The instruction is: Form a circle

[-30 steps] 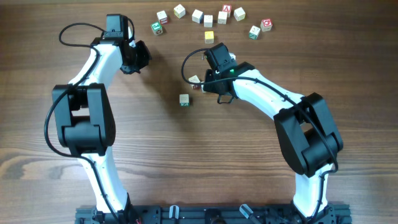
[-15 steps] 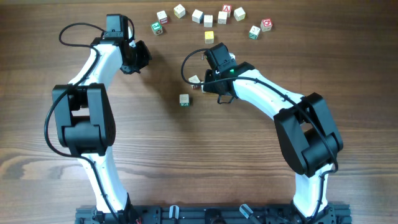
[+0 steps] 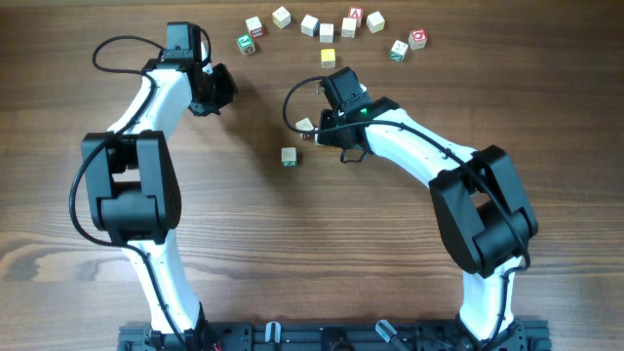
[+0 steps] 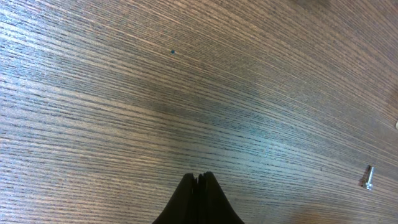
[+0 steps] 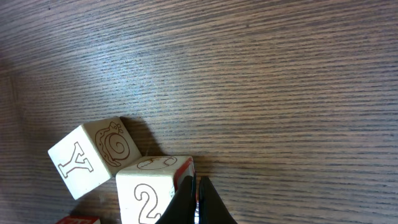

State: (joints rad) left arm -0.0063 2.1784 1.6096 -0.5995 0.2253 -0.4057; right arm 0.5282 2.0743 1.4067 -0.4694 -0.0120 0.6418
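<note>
Right gripper [image 5: 198,190]: shut, empty, tips just beside the cube cluster [image 5: 146,186]. The cluster's "Y" and "2" faces read only in the right wrist view; overhead, the arm hides most of it. Left gripper [image 4: 199,182]: shut, empty, over bare table [image 4: 186,74]; the screw [image 4: 367,177] nearby shows in the left wrist view and overhead.

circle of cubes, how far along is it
Done: barely anything; just a tight cluster of cubes, no ring. In hand: the right gripper, jaws shut, tip at the edge of the 2 cube. Left to do: the far arc, yellow cube and lone cube lie apart; left gripper shut, holding nothing.
</note>
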